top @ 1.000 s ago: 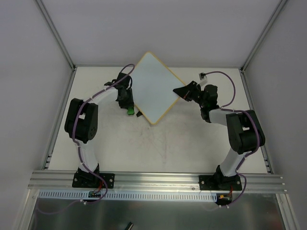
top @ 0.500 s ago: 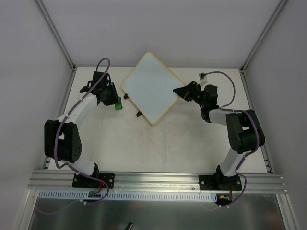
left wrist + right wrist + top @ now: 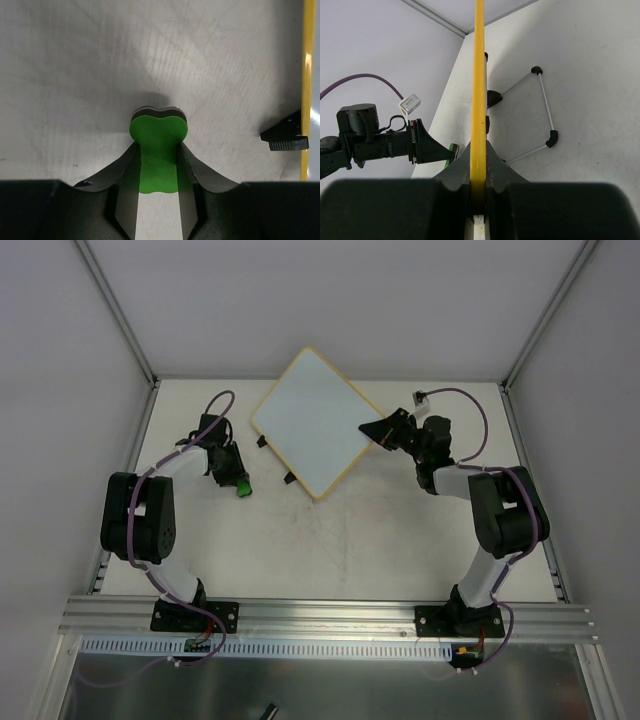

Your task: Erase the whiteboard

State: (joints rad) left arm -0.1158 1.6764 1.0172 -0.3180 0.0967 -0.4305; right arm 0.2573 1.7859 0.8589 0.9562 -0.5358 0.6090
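Note:
The whiteboard (image 3: 315, 425) is a white square with a yellow rim, turned like a diamond at the back middle of the table. I see no marks on its face. My right gripper (image 3: 377, 430) is shut on its right corner; in the right wrist view the yellow rim (image 3: 479, 75) runs edge-on between the jaws of that gripper (image 3: 479, 150). My left gripper (image 3: 238, 481) is shut on a green eraser (image 3: 244, 487) left of the board, apart from it. In the left wrist view the eraser (image 3: 159, 132) sits close above the table, with the rim (image 3: 306, 75) and a black clip (image 3: 285, 138) at the right.
A thin wire stand with black ends (image 3: 544, 112) shows behind the board in the right wrist view. Metal frame posts and white walls bound the table on the left, right and back. The arm bases sit on a rail (image 3: 320, 615) at the near edge.
My left gripper has carried the green eraser off the board's left edge, out to the left, then back a little and lower. The right gripper and the board have barely moved.

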